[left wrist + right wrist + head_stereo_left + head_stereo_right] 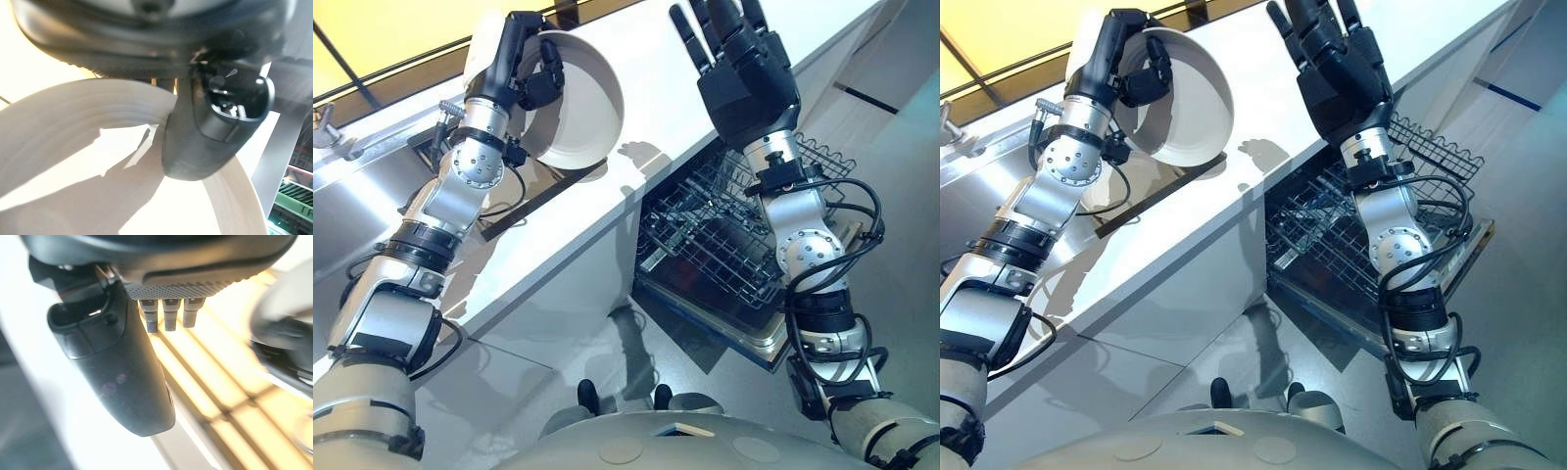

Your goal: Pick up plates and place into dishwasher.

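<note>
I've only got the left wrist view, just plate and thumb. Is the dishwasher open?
Observer: Yes. Its door is down and the rack is pulled out, to the right of the plate.
Operator: Is the plate off the counter?
Observer: It looks so. The left hand holds it tilted above the sink in the counter.
Operator: Where's the right hand?
Observer: The right hand is raised above the rack, fingers straight, holding nothing.
</note>
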Robot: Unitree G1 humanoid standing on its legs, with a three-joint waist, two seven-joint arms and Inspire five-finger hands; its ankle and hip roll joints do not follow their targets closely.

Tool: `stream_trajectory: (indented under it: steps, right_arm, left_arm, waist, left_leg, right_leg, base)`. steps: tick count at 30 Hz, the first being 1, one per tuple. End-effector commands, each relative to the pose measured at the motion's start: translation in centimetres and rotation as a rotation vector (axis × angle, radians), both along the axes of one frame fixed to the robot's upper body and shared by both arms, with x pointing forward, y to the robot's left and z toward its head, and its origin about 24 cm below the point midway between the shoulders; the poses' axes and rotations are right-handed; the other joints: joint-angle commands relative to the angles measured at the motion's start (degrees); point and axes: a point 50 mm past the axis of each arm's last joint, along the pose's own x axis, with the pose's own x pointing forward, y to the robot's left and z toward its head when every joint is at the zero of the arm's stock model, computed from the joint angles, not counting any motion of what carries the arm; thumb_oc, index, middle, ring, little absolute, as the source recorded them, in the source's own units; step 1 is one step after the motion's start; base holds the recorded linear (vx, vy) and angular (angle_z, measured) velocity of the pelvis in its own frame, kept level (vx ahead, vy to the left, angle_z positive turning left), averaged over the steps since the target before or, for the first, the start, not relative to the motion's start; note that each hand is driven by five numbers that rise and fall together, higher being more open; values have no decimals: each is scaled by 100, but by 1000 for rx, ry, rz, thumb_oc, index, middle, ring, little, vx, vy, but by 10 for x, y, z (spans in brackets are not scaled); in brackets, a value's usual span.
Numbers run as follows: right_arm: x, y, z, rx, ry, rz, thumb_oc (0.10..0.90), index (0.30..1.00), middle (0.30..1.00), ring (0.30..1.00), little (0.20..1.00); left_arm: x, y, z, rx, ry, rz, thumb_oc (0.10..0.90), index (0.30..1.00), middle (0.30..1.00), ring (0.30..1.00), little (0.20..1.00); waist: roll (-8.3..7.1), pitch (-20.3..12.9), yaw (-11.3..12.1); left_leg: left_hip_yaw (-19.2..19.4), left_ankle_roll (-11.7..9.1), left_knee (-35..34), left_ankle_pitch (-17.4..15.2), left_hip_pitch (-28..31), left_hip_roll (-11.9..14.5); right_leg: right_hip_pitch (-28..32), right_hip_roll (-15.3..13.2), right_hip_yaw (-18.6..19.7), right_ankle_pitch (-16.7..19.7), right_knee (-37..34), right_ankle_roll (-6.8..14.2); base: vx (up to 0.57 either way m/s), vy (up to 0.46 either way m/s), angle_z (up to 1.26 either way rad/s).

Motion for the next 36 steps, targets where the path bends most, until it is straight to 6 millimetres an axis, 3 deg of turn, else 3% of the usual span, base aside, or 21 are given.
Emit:
stream_trajectory:
  steps: [1,6,11,13,19,23,28,32,36]
  right_arm:
    - [-19,36,29,84,-165,332,800,900,900,900,900]
    - [-12,24,41,151,-263,185,800,900,900,900,900]
    - [-21,36,37,206,-172,347,800,900,900,900,900]
    - [-18,32,38,225,-162,309,800,900,900,900,900]
    - [-2,-5,39,81,-266,-163,800,900,900,900,900]
    - [-11,-12,47,140,-357,-188,800,900,900,900,900]
    - [-9,-17,54,60,-367,-398,800,900,900,900,900]
    - [-2,-23,47,-76,-367,-522,800,900,900,900,900]
    - [4,-22,37,-128,-313,-538,800,900,900,900,900]
  left_arm:
    - [-5,18,45,-24,-175,18,100,300,300,300,200]
    - [-1,19,39,-23,-172,36,100,300,300,300,200]
    - [-1,24,35,-18,-160,58,100,300,300,300,200]
    - [-1,26,37,-14,-159,66,100,300,300,300,200]
    - [-1,33,46,-52,-201,91,100,300,300,300,200]
    - [-6,36,44,-67,-209,99,100,300,300,300,200]
    - [-9,36,41,-84,-224,98,100,300,300,300,200]
    - [-14,37,46,-146,-259,62,100,300,300,300,200]
    - [-21,27,52,-186,-303,-12,100,300,300,300,200]
  waist:
    - [114,-779,126]
    - [99,-780,128]
    - [126,-778,103]
    - [125,-781,98]
    - [145,-803,24]
    - [173,-777,28]
    - [198,-727,57]
    - [220,-731,80]
    - [220,-710,127]
  left_leg:
    - [230,-179,70,-593,112,2]
    - [183,-197,81,-581,85,7]
    - [197,-177,87,-593,86,14]
    - [204,-175,84,-591,89,22]
    - [232,-196,78,-564,58,58]
    - [226,-186,63,-551,43,66]
    - [194,-186,70,-568,88,71]
    - [183,-198,68,-552,77,76]
    - [146,-209,68,-532,63,88]
  right_leg:
    - [-474,85,-110,-397,722,524]
    - [-486,109,-70,-391,727,519]
    - [-485,112,-36,-404,746,523]
    - [-493,108,-43,-401,750,524]
    - [-526,123,12,-376,755,530]
    - [-520,139,39,-397,759,515]
    - [-492,146,29,-414,766,494]
    - [-467,137,32,-415,743,489]
    - [-459,139,38,-437,756,473]
  base:
    - [10,-35,-7]
    - [4,-25,-3]
    - [3,-6,-2]
    - [7,-29,-7]
    - [8,-21,-3]
    - [0,0,0]
    - [0,0,0]
    - [0,0,0]
    - [0,0,0]
